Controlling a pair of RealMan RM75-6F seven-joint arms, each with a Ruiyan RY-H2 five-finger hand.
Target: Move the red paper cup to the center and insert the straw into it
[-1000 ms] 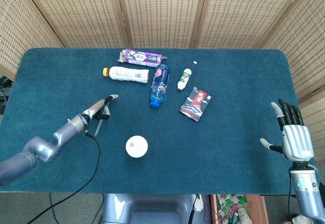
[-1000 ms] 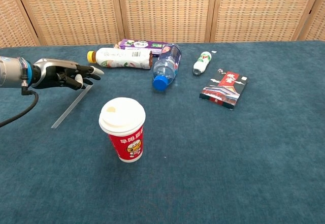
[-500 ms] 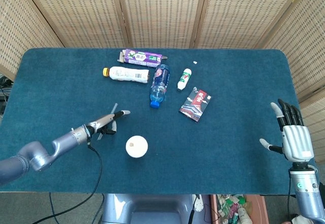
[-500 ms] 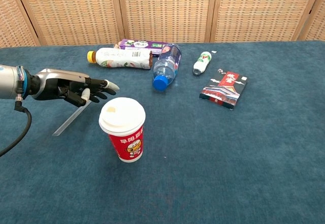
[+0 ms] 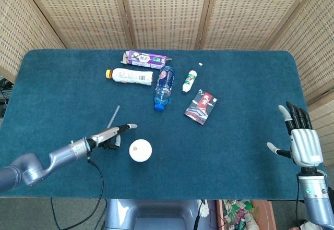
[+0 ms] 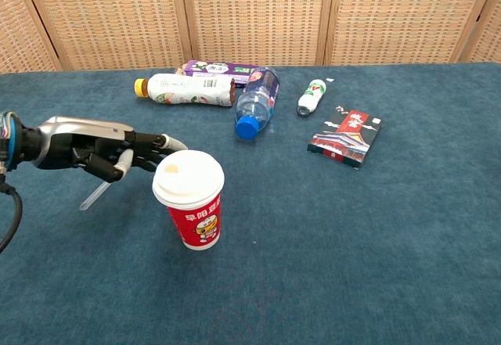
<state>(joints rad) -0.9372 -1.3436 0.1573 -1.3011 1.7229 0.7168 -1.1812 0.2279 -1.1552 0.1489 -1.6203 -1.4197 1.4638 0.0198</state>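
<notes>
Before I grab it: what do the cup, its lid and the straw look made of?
Cup: red printed paper by its matte look, with a cartoon design. Lid: off-white, smooth, likely plastic, with a small opening in the top. Straw: thin, pale and slightly see-through, probably plastic; it lies flat on the table, which has a dark blue, fuzzy, felt-like covering.

Blue-carpeted table (image 5: 245,136) before woven rattan screen panels (image 5: 162,11).

lab setup | blue-carpeted table (image 5: 62,79) | wicker screens (image 5: 162,11) behind
</notes>
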